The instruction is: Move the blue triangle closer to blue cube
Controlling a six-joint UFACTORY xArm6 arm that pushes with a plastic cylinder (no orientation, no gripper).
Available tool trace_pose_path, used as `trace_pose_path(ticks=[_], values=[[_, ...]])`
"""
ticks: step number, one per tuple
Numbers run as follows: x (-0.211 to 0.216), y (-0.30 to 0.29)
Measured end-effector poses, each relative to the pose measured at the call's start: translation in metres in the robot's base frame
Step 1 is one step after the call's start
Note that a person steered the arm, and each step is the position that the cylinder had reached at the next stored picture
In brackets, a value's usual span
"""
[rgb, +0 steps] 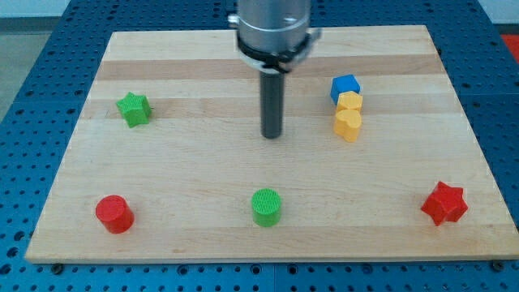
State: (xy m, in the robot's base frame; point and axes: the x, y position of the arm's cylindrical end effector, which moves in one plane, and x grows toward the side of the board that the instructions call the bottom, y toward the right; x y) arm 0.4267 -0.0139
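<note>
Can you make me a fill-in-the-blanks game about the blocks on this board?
1. The blue cube touches a ____ block just below it.
2. The star at the view's left is ____.
3. My tip touches ____ blocks.
4. The green cylinder sits near the view's ____ edge.

Missing words: yellow; green; no; bottom
</note>
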Motion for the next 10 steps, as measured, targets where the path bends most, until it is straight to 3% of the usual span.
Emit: trace_pose_path(ticks=[3, 5, 10], values=[[-0.113, -0.111], [-0.2, -0.125], [-0.211, 0.048]])
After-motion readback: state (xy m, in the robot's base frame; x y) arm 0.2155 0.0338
